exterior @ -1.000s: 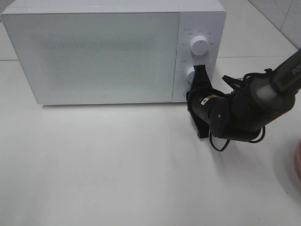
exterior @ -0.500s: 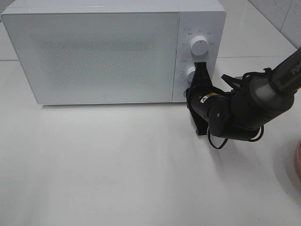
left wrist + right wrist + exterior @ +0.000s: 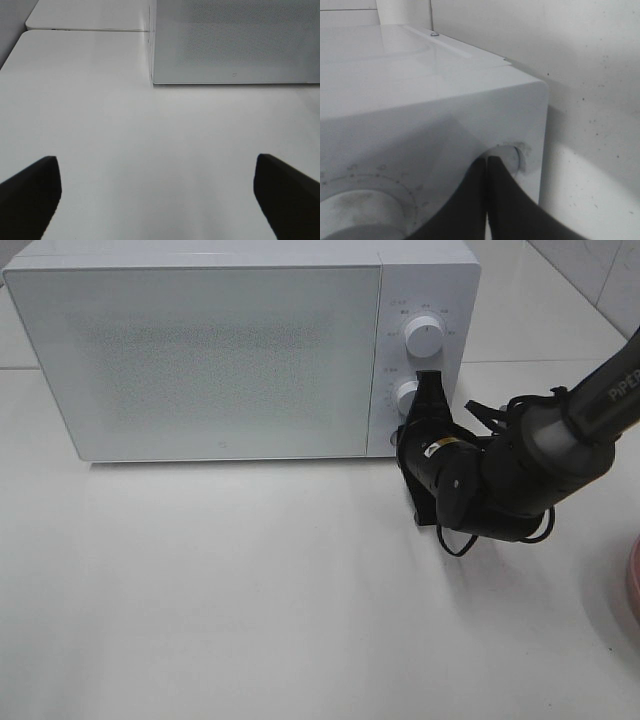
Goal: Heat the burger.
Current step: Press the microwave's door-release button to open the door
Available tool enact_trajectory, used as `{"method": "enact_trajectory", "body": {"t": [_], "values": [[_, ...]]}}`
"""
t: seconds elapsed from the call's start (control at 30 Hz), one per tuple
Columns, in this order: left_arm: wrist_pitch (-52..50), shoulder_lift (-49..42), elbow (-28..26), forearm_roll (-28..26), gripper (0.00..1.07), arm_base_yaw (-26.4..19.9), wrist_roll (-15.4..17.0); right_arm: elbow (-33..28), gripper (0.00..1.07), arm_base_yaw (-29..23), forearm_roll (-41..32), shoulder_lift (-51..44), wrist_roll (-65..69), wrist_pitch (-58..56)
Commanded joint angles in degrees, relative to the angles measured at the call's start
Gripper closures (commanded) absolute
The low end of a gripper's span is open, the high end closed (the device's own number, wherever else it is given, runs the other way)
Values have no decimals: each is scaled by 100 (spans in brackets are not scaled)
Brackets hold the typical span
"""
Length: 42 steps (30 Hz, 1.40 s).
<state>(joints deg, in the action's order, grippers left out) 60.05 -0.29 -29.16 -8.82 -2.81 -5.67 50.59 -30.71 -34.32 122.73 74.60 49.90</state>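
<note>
Your right arm (image 3: 530,465) has edged slightly to the left over the last second, toward the microwave (image 3: 250,254). The tips of its gripper now sit a touch higher on the control panel (image 3: 445,300). The microwave itself has stayed where it was.

From the high camera, the white microwave stands at the back of a white table (image 3: 250,610) with its door (image 3: 200,360) shut. The right gripper (image 3: 432,381) is black, its fingers pressed together and holding nothing. Its tips rest against the right side of the lower knob (image 3: 404,396), just below the upper knob (image 3: 425,338).

In the right wrist view, the closed tips touch a small round part (image 3: 511,155) near the panel's corner, beside a larger dial (image 3: 355,210). You cannot tell from that view which knob is which.

Your left gripper (image 3: 156,160) hangs over bare table, facing the shut door. Its two dark fingers (image 3: 32,195) are spread wide with nothing between them.

The burger shows in none of the views, so you cannot tell where it is. A sliver of a pink plate (image 3: 634,585) shows at the right edge of the high view, well apart from the microwave.
</note>
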Motion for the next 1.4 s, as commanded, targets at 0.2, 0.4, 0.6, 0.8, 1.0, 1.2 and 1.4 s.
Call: {"method": "enact_trajectory", "body": {"t": [0.2, 0.4, 0.6, 0.8, 1.0, 1.2, 1.4], "values": [[-63, -120, 29, -29, 6, 23, 17, 722, 107, 86, -46, 69, -264, 1364], [-63, -120, 29, -29, 6, 23, 17, 1049, 107, 86, -178, 149, -602, 1650], [-63, -120, 29, -29, 6, 23, 17, 1112, 107, 86, -172, 149, -659, 1633], [-63, -120, 29, -29, 6, 23, 17, 1089, 107, 86, -172, 132, -659, 1146], [-63, -120, 29, -29, 6, 23, 17, 882, 107, 74, -189, 63, -539, 963], [-63, -120, 29, -34, 6, 23, 17, 539, 107, 74, -103, -97, -395, 435], [-63, -120, 29, -29, 6, 23, 17, 281, 107, 74, 0, -201, -332, 29]]}}
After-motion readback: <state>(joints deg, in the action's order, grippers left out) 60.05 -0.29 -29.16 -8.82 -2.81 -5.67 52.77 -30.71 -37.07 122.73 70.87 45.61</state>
